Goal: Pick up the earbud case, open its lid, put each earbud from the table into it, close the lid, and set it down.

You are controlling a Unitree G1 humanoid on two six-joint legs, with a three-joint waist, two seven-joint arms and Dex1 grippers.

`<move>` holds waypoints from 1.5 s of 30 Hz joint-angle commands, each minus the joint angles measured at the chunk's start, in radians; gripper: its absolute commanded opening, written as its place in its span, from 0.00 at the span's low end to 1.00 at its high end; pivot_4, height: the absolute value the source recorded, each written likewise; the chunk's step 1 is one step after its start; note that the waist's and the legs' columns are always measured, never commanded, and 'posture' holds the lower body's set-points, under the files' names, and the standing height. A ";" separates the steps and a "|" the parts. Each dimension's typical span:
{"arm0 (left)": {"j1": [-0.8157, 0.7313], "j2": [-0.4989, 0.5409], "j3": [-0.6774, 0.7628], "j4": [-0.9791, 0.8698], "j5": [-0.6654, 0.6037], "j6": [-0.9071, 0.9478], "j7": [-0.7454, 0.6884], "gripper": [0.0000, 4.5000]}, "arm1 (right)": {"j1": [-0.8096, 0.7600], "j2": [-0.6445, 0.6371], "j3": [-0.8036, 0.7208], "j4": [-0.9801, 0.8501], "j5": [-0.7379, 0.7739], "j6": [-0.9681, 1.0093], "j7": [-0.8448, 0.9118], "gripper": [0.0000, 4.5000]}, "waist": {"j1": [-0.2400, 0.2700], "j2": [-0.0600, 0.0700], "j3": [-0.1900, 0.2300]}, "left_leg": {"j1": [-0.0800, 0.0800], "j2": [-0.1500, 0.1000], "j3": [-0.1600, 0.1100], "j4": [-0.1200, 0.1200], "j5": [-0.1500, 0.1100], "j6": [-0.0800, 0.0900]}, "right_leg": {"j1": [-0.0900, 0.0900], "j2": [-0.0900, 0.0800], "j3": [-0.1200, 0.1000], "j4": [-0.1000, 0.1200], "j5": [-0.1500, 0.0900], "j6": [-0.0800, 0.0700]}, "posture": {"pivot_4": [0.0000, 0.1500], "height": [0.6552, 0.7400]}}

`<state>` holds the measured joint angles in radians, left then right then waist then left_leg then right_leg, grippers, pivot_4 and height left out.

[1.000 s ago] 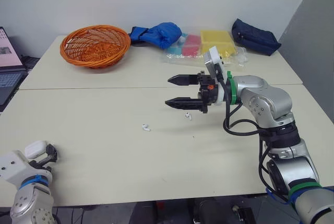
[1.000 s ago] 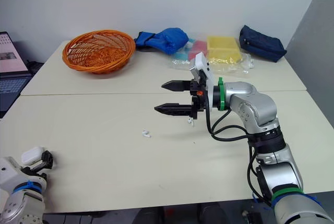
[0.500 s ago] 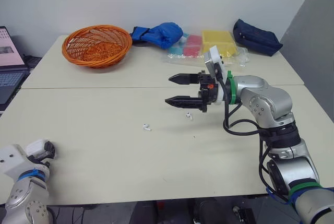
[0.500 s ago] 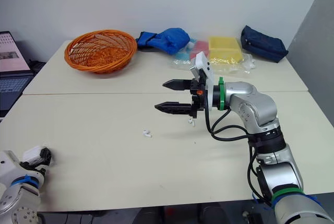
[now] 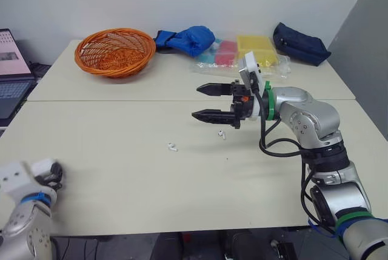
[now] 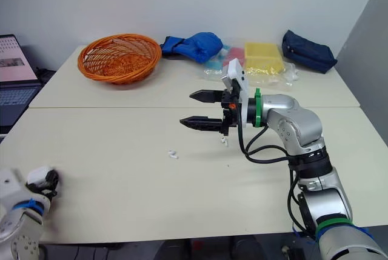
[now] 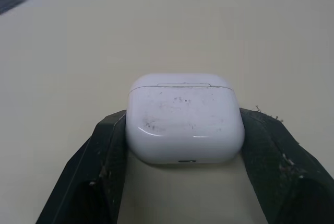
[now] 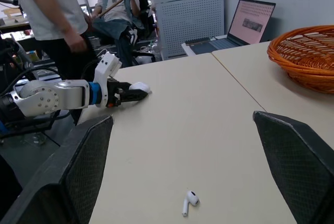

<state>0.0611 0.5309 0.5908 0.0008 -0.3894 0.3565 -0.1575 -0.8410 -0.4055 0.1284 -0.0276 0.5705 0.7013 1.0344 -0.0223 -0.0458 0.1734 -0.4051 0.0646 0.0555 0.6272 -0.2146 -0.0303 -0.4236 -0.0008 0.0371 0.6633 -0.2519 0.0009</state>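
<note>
Earbud case (image 7: 185, 117), lid shut, in left end effector (image 7: 183, 130)

eyes: down over table (image 5: 121, 175) | left wrist: near earbud case (image 7: 185, 119) | right wrist: along table

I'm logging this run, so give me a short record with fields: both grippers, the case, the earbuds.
left gripper: fingers shut on the earbud case
earbud case: closed
right gripper: open, over the table, holding nothing
earbud one: on the table by the right gripper
earbud two: on the table, left of earbud one
stage: case not yet opened
</note>
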 commanded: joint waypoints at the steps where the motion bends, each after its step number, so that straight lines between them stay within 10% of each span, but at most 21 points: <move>1: -0.140 0.103 -0.140 -0.095 0.067 -0.167 -0.170 0.62 | 0.009 -0.054 -0.065 -0.043 0.003 -0.010 -0.013 1.00 | 0.013 0.000 0.000 | -0.002 0.000 0.001 0.000 0.000 0.000 | -0.001 -0.001 -0.002 -0.001 0.000 -0.002 | 1.00 1.00; 23: -0.876 0.044 -0.775 0.565 0.399 -1.344 -0.694 0.62 | -0.047 -0.090 -0.172 0.058 0.117 0.316 -0.181 1.00 | -0.009 0.002 0.001 | -0.023 -0.001 0.008 0.004 -0.002 0.003 | -0.019 0.005 0.002 -0.001 0.007 0.013 | 1.00 1.00; 45: -1.013 -0.019 -0.806 0.775 0.464 -1.574 -0.637 0.62 | -0.020 0.027 -0.152 0.031 0.144 0.348 -0.249 1.00 | -0.006 0.002 0.001 | -0.025 -0.001 0.003 0.019 -0.002 0.003 | -0.019 0.007 -0.001 0.012 0.007 0.013 | 1.00 1.00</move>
<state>-0.9226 0.5166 -0.2111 0.7897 0.0815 -1.1917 -0.8164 -0.8476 -0.3824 -0.0133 0.0208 0.6981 1.0568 0.7844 -0.0288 -0.0438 0.1742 -0.4299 0.0636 0.0583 0.6464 -0.2166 -0.0270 -0.4426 0.0060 0.0361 0.6772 -0.2450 0.0142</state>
